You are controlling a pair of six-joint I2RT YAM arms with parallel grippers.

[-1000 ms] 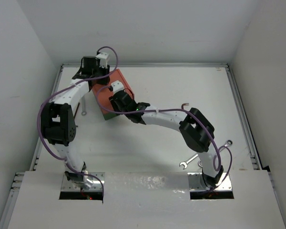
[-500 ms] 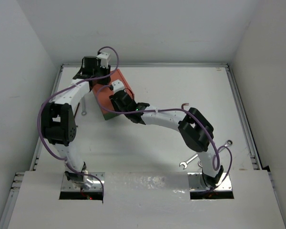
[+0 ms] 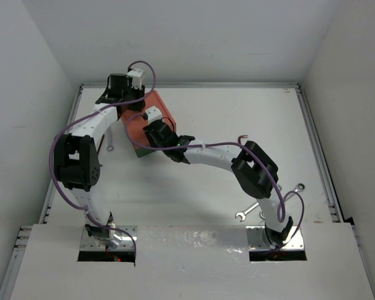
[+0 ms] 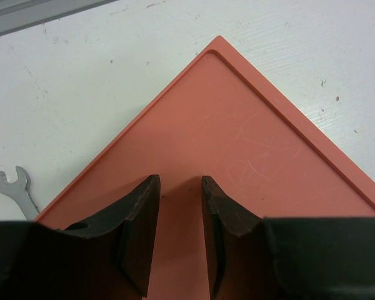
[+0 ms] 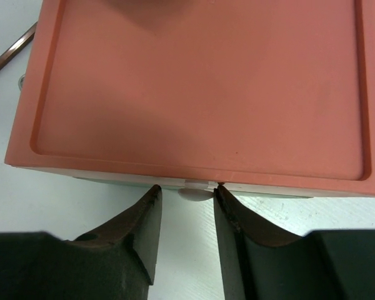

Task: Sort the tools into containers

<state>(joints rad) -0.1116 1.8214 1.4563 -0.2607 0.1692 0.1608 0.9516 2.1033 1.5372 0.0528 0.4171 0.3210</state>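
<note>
The containers are one small oblong box with an orange-red top and a dark green lower edge. My left gripper hovers over the box's back corner; its fingers are open above the orange top, with nothing between them. My right gripper is at the box's front, its open fingers either side of a white round knob. The right fingertip is at the knob's edge and the left one is apart. Silver wrenches lie left of the box and near the right base. A reddish hex key lies right of the box.
A thin dark rod lies on the white table beside the box's left side. Purple cables loop round both arms. A metal rail runs along the table's right edge, and white walls close in the back and sides.
The right gripper's fingers have narrowed around the white knob and the right elbow has shifted slightly left. The left arm and the box have not moved.
</note>
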